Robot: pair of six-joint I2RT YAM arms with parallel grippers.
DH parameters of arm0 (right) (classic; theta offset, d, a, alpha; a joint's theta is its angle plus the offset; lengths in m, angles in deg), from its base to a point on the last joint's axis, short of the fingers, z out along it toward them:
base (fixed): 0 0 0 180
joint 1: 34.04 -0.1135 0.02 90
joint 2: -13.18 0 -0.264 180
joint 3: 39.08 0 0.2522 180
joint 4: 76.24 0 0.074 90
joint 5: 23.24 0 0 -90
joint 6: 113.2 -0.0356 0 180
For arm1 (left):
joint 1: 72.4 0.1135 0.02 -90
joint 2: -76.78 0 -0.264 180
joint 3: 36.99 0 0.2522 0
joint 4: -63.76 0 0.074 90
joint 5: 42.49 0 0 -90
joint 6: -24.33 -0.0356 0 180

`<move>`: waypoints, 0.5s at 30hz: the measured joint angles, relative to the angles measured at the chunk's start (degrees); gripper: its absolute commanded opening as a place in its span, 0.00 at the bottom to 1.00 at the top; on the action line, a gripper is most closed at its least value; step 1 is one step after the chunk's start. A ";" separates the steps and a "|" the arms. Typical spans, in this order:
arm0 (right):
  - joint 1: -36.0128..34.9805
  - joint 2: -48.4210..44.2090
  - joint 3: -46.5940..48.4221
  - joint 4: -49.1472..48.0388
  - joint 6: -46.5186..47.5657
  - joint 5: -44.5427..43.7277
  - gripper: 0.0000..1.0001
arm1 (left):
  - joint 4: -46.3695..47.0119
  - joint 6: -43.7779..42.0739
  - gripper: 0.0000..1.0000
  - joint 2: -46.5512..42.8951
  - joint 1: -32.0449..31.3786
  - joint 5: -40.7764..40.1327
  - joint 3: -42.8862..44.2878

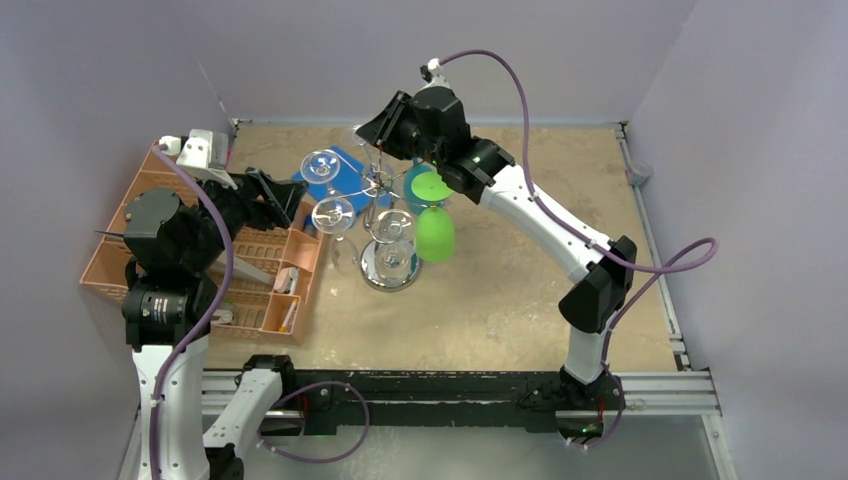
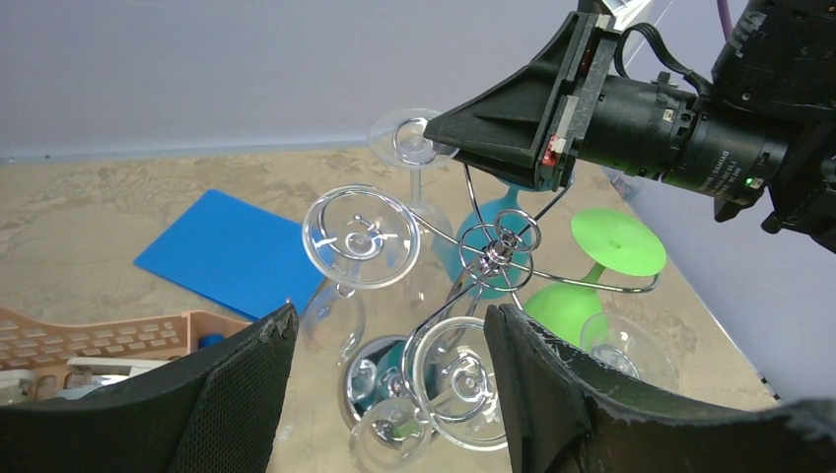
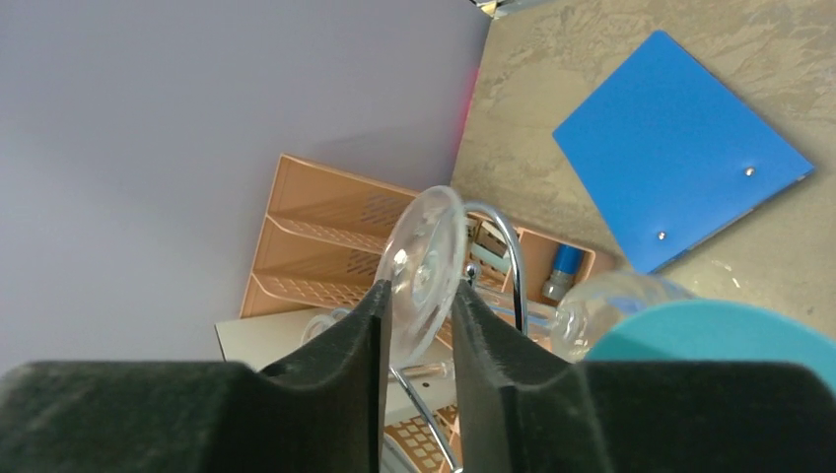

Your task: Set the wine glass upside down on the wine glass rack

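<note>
Foot of wine glass (image 3: 429, 256) sits between right claw's (image 3: 419, 296) narrowly parted fingers, grip unclear, beside the rack (image 2: 498, 251) at upper centre; left claw (image 2: 389, 325) gapes open, empty.

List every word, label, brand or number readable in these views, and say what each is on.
No readable text in any view.
Black barrel on the right arm's wrist: a tiny pale mark, too small to read.
Blue board, orange basket, wine glass rack: no print visible.
</note>
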 measured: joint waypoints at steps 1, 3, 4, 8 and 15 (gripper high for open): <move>-0.02 -0.33 0.00 0.33 -0.11 0.00 0.33 | 0.00 0.04 0.69 0.00 0.00 -0.02 0.00; -0.02 -1.11 -0.17 1.14 -0.20 0.00 0.34 | 0.04 0.48 0.69 -0.02 0.00 -0.22 -0.04; -0.02 -1.73 -0.57 1.22 -0.28 -0.02 0.34 | 0.13 0.81 0.69 -0.07 0.00 -0.33 -0.11; 0.00 -3.89 -1.62 1.60 -0.68 -0.07 0.35 | 0.39 1.40 0.69 -0.17 0.00 -0.55 -0.72; 0.00 -6.38 -3.30 0.70 -1.46 -0.24 0.38 | 0.31 3.21 0.70 -0.07 0.00 -1.95 -0.81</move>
